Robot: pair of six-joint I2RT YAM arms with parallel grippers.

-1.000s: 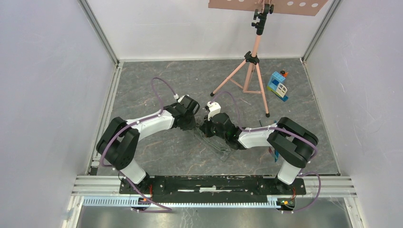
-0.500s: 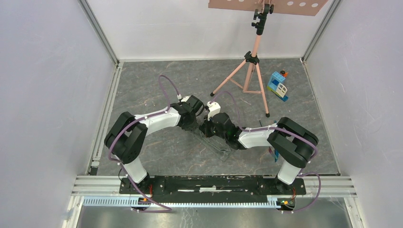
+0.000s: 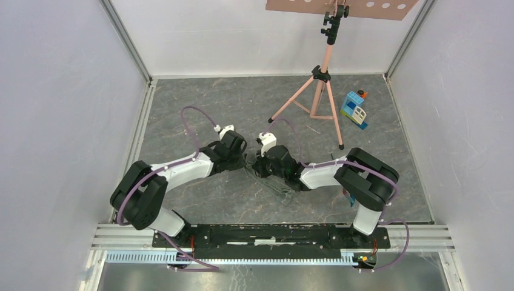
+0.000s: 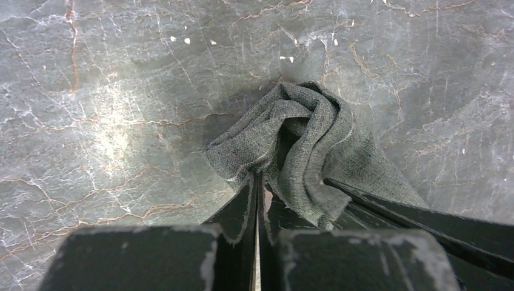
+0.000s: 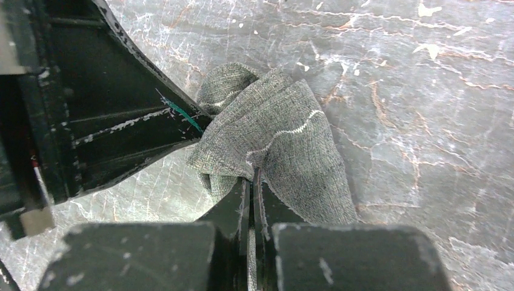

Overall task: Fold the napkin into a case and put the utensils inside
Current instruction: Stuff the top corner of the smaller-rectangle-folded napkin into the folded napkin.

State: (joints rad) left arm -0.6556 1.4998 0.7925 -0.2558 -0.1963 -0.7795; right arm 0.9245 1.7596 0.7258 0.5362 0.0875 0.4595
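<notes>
Napkin (image 4: 303, 136) bunched up on grey marbled floor (image 4: 121, 91), mid-floor between both arms. Pale stitched line shows on fold. Left gripper (image 4: 256, 185): fingers together, pinching napkin edge. Right gripper (image 5: 251, 182): fingers pressed together on cloth fold, just beside left gripper. Tripod (image 3: 320, 91) and toy block house (image 3: 354, 109) side by side, toward back.

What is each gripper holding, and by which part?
Both grip the napkin: the left gripper at a bunched edge, the right gripper at a fold near its stitching.
</notes>
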